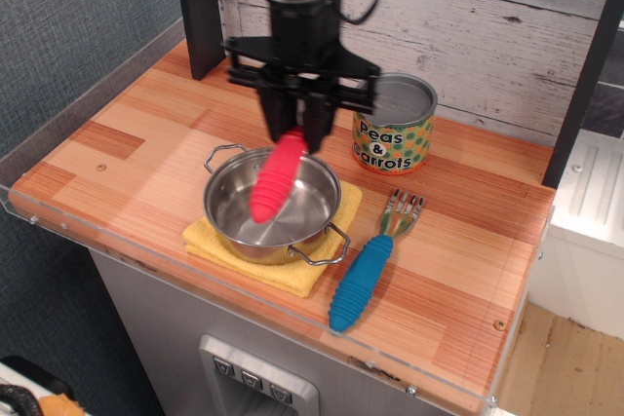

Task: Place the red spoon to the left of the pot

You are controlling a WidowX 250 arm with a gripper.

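At centre-left of the frame we see the pot (272,204) sitting on a yellow cloth (304,275) on the wooden counter (127,148). Directly above the pot's bowl, our gripper (295,124) is clamped on the top end of the red spoon (276,179), whose ribbed handle hangs down in front of the pot's interior. To the right stands the Peas & Carrots can (393,124), and below it lies the blue-handled fork (369,265).

The pot (273,204) is shiny polished steel on a soft yellow cloth (292,275); above it, the red spoon (277,177) shows a ribbed, matt rubbery handle. The surface (146,143) is smooth wood-grain laminate.
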